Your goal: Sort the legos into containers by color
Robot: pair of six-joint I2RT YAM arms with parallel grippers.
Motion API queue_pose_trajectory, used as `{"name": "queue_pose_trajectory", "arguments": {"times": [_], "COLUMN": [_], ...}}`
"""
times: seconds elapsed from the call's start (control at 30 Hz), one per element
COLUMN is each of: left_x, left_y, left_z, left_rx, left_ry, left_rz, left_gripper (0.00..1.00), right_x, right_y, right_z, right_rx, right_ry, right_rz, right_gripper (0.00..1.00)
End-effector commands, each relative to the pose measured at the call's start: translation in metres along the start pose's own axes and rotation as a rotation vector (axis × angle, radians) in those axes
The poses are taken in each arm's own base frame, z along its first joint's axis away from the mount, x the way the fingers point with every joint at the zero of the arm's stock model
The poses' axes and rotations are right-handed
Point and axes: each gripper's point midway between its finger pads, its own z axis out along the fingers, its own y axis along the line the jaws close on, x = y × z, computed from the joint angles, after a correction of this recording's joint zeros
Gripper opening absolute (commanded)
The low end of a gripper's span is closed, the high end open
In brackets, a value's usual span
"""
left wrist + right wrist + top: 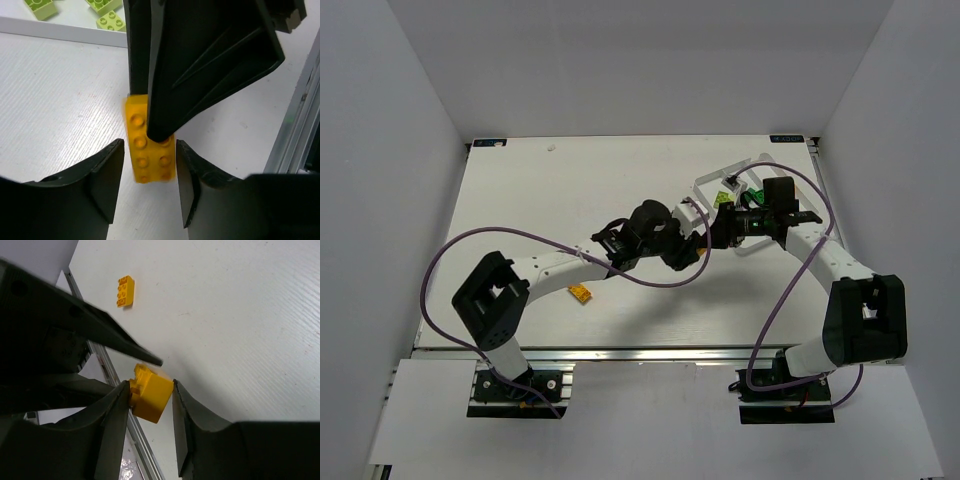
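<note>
My right gripper (150, 386) is shut on an orange-yellow brick (152, 399) and holds it above the table. In the left wrist view this brick (149, 165) sits between my left gripper's (150, 175) open jaws, with a thin gap on each side. One right finger overlaps the brick's top. In the top view the two grippers meet nose to nose, left (696, 247) and right (724, 234), just in front of the clear tray (757, 163). A second orange brick (581, 293) lies on the table near the left arm; it also shows in the right wrist view (125, 291).
Lime bricks (104, 5) lie behind the tray's pale wall (60, 31) at the top of the left wrist view. Lime and green pieces (728, 187) show in the tray from above. Purple cables loop over both arms. The table's metal rail (115, 377) runs below the grippers.
</note>
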Motion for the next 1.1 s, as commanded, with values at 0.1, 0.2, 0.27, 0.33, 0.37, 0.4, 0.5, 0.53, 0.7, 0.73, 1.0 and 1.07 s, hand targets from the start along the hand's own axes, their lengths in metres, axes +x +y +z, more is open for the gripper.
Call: {"name": "queue_pose_trajectory", "arguments": {"times": [0.1,0.2,0.27,0.33,0.37,0.4,0.5,0.53,0.7,0.73,1.0,1.07], "left_x": [-0.034,-0.023,-0.018,-0.028,-0.011,-0.006,0.005,0.005,0.018,0.019,0.050,0.053], "left_y": [0.007,0.019,0.025,0.023,0.026,0.027,0.032,0.034,0.036,0.038,0.047,0.056], "left_z": [-0.016,-0.040,-0.066,-0.097,-0.105,-0.113,-0.136,-0.141,-0.162,-0.167,-0.215,-0.236], "left_rx": [-0.093,-0.165,-0.229,-0.262,-0.295,-0.312,-0.364,-0.380,-0.442,-0.461,-0.606,-0.685], "left_ry": [-0.085,-0.038,-0.041,-0.095,-0.074,-0.084,-0.143,-0.152,-0.047,-0.042,-0.039,-0.083], "left_rz": [-0.012,-0.110,-0.163,-0.189,-0.201,-0.205,-0.207,-0.206,-0.231,-0.251,-0.325,-0.328], "left_gripper": [0.75,0.80,0.85,0.85,0.86,0.88,0.92,0.93,0.93,0.93,0.93,0.95], "right_x": [-0.024,-0.037,-0.046,-0.053,-0.056,-0.059,-0.053,-0.052,-0.008,0.010,0.076,0.077], "right_y": [0.020,0.002,-0.021,-0.040,-0.050,-0.056,-0.070,-0.073,-0.048,-0.038,-0.026,-0.030], "right_z": [-0.014,-0.029,-0.043,-0.053,-0.056,-0.057,-0.052,-0.051,-0.041,-0.033,-0.011,-0.007], "right_rx": [-0.041,0.066,0.169,0.263,0.290,0.303,0.316,0.322,0.151,0.089,-0.012,-0.030], "right_ry": [-0.055,-0.101,-0.130,-0.148,-0.157,-0.160,-0.114,-0.096,0.125,0.166,0.320,0.367], "right_rz": [-0.104,-0.116,-0.142,-0.155,-0.150,-0.154,-0.137,-0.133,-0.323,-0.381,-1.292,-1.425], "right_gripper": [0.00,0.00,0.00,0.00,0.00,0.00,0.00,0.00,0.49,0.58,0.89,0.89]}}
